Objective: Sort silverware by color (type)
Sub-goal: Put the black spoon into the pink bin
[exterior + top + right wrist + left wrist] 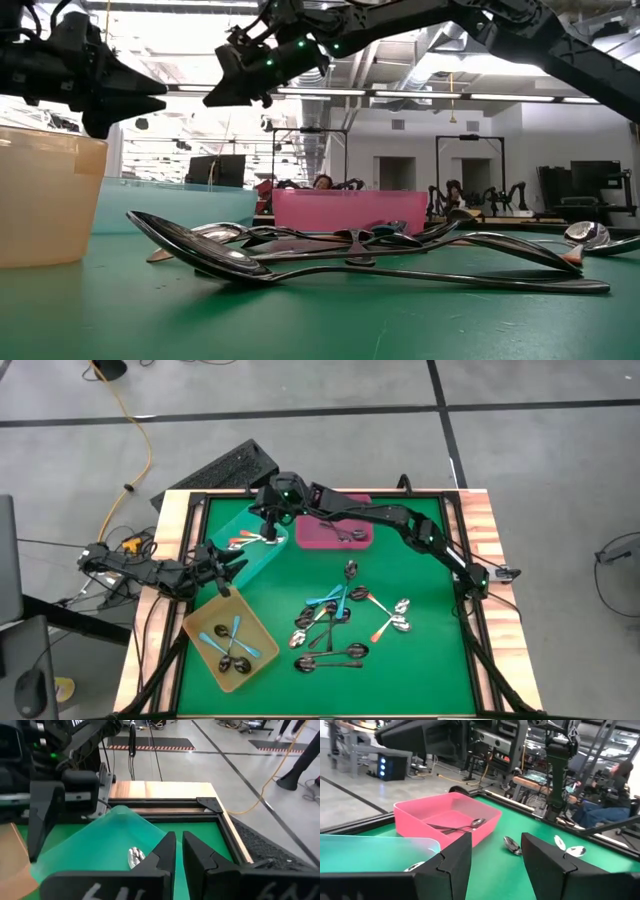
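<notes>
Several spoons [335,625] lie in a loose pile on the green mat, with light blue, orange or dark handles. The teal tray [262,558] holds orange-handled spoons [243,541], the pink tray [318,538] dark ones [457,826], and the yellow tray [205,622] blue-handled ones [233,641]. My right gripper [179,839] hangs above the teal tray's far end [268,532]. Its fingers are shut to a narrow slit and nothing shows between them. A spoon bowl [135,857] lies in the tray below it. My left gripper [496,840] waits level between the teal and yellow trays [228,565], open and empty.
The right arm [400,520] reaches across the pink tray from the table's right side. A raised wooden and black frame [470,510] borders the mat. A rough black block lies beyond the far left corner. Bare mat lies near the front edge and on the right.
</notes>
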